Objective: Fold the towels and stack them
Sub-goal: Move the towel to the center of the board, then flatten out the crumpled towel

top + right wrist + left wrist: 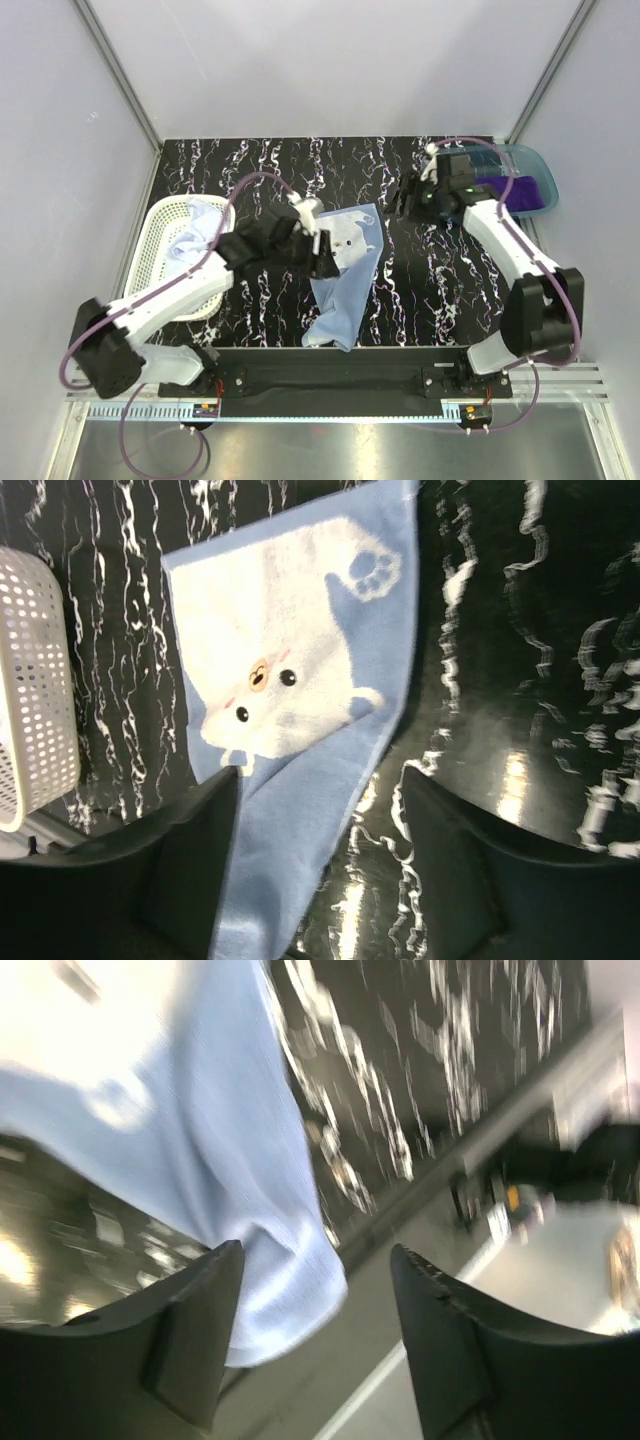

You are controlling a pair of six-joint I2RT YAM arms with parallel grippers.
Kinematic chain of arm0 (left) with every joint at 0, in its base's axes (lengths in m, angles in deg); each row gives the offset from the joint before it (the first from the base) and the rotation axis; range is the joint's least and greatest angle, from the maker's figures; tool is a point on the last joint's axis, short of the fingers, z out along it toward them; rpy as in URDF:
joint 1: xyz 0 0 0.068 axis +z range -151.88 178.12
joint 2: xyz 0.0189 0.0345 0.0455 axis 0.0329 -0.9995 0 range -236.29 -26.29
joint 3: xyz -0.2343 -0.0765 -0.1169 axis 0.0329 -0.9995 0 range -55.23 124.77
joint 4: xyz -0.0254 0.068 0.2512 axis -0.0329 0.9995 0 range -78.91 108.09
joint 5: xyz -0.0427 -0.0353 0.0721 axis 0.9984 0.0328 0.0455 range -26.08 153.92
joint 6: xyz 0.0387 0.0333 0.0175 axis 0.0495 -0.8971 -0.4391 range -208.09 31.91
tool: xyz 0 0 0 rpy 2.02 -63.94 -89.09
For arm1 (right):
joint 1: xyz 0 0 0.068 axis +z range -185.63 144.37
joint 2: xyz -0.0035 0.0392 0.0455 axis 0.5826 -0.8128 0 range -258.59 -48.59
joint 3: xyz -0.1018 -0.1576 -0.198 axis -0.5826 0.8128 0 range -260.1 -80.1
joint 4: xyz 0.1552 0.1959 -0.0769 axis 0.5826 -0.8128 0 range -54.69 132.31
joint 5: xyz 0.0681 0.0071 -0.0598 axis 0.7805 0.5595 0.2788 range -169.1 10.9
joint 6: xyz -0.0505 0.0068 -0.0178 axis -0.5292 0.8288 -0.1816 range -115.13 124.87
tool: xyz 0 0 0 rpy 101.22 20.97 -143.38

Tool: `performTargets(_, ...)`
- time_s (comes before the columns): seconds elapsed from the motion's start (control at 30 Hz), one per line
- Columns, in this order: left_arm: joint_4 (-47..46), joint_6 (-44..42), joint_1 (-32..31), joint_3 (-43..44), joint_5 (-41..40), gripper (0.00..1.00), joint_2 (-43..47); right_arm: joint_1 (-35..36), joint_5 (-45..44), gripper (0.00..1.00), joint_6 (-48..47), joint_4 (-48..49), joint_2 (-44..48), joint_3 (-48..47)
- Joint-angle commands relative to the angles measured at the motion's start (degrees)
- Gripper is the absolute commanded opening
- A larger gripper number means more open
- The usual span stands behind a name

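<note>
The light blue towel with a white bear figure point(350, 275) lies spread and slightly rumpled on the black marbled table point(250, 170). It also shows in the right wrist view point(290, 680) and, blurred, in the left wrist view point(230, 1150). My left gripper point(325, 258) is open over the towel's left edge, with nothing between its fingers point(200, 1330). My right gripper point(403, 198) is open and empty, just right of the towel's far corner. The pale blue-white towel point(203, 228) lies in the white basket point(150, 255). The purple towel point(530, 192) lies in the teal bin point(540, 165).
The white perforated basket stands at the table's left edge and shows in the right wrist view point(30, 680). The teal bin sits at the far right corner. Grey walls close the back and sides. A black rail point(330, 375) runs along the near edge.
</note>
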Motion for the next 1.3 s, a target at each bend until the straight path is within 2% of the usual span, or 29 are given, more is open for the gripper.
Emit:
performTargets(0.0, 7.74, -2.61, 6.49, 4.95, -14.79, 0.67, 4.71, 4.32, -0.53, 0.68, 0.44, 4.91, -5.29, -2.23)
performTargets(0.1, 5.84, -0.77, 17.66, 2.32, -10.07, 0.68, 4.89, 7.3, -0.17, 0.56, 1.15, 5.89, -11.27, -5.3)
performTargets(0.17, 3.64, -0.33, 22.66, -0.32, -7.43, 0.68, 4.19, 8.54, -2.18, 0.56, -0.25, 5.71, -15.23, -7.84)
performTargets(0.3, 0.21, -0.41, 24.1, 2.83, -9.17, 0.67, -2.56, 8.46, -11.57, 0.55, -7.7, 3.08, -22.79, -17.15)
performTargets(0.37, -1.11, -0.06, 24.01, 6.94, -9.96, 0.64, -8.27, 8.11, -12.13, 0.48, -10.18, -0.16, -28.05, -24.77)
performTargets(0.43, -0.6, -0.58, 24.1, 10.99, -12.23, 0.62, -14.93, 7.41, -12.3, 0.32, -12.29, -4.11, -31.32, -29.28)
performTargets(0.63, 3.45, -4.53, 24.1, 23.92, -18.21, 0.61, -28.14, 4.34, -7.56, 0.36, -13.62, -4.56, -38.27, -35.8)
performTargets(0.83, 5.12, -7.7, 24.01, 33.85, -19.01, 0.58, -41.67, 1.17, -4.13, 0.43, -15.28, -5.18, -43.11, -38.79)
performTargets(1.2, 2.93, -10.78, 24.45, 39.4, -17.26, 0.57, -52.67, -0.15, 2.36, 0.46, -18.54, -5.27, -49.61, -40.63)
performTargets(1.27, 2.31, -11.04, 24.54, 39.23, -14.37, 0.56, -53.2, -0.06, 3.86, 0.47, -17.93, -5.1, -50.84, -41.07)
